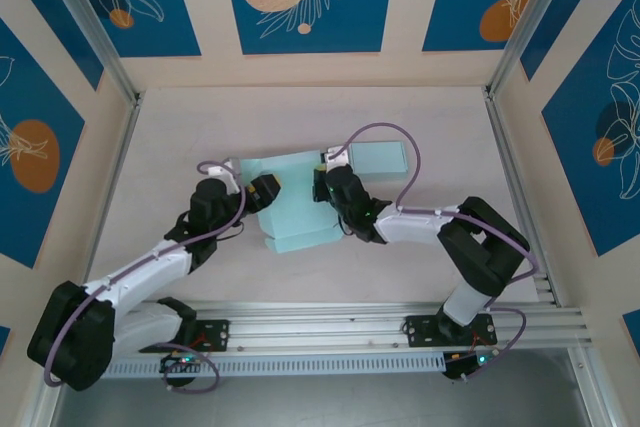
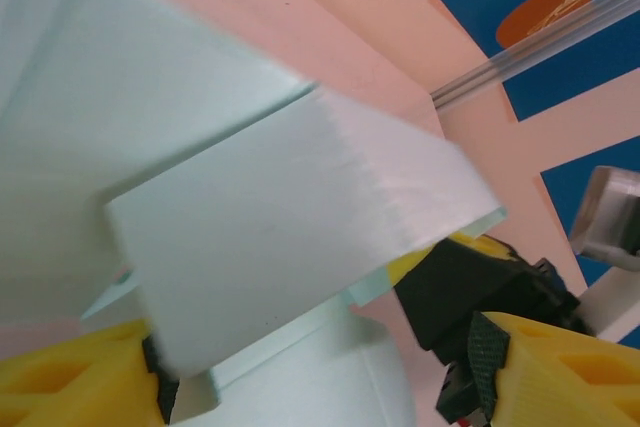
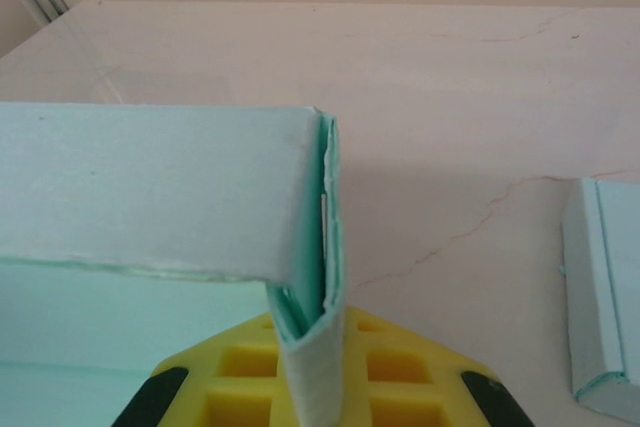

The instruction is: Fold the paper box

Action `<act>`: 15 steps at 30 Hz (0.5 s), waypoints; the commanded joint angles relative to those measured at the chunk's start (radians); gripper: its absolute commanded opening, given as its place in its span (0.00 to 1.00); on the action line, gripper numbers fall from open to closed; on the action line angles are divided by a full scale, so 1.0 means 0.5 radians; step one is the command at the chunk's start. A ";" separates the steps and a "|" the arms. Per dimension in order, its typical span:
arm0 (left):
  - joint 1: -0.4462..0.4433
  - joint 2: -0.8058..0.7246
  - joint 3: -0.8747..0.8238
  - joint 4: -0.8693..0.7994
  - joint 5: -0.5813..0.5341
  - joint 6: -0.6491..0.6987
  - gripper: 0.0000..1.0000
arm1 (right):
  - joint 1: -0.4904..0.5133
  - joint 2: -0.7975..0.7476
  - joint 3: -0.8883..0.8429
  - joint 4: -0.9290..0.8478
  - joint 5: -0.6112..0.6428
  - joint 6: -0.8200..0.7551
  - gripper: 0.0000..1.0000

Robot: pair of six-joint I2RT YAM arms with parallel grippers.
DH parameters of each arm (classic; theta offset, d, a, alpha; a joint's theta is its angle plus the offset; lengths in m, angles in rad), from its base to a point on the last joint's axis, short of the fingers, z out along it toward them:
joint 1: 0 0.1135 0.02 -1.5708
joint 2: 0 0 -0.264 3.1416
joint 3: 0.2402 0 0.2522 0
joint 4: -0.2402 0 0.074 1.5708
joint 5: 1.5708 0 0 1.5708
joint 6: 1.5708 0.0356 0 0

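The pale teal paper box [image 1: 296, 203] lies half-formed in the middle of the table, between my two grippers. My right gripper [image 1: 326, 185] is at its right side, shut on a doubled-over wall of the paper box [image 3: 310, 277], which rises from between the yellow fingers [image 3: 400, 377] of the right gripper [image 3: 310, 382]. My left gripper [image 1: 263, 193] is at the box's left side. In the left wrist view, the left gripper [image 2: 310, 387] stands open, with a slanting panel of the paper box [image 2: 280, 237] between its fingers [image 2: 560, 367]. A gap shows beside the right pad.
A second flat teal piece [image 1: 378, 159] lies on the table just right of the box, and it shows as the teal piece [image 3: 605, 297] in the right wrist view. Blue-patterned walls and aluminium posts [image 1: 515, 32] enclose the table. A rail [image 1: 380, 327] runs along the near edge.
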 commanded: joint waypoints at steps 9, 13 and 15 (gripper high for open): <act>-0.029 0.142 0.051 0.120 0.024 0.134 0.76 | 0.026 0.035 0.097 -0.103 0.037 0.115 0.00; -0.028 -0.017 0.215 -0.132 0.178 0.376 0.77 | -0.011 0.047 0.133 -0.212 0.043 0.162 0.00; -0.026 -0.177 0.333 -0.355 0.232 0.566 0.79 | -0.041 0.042 0.134 -0.259 0.043 0.195 0.00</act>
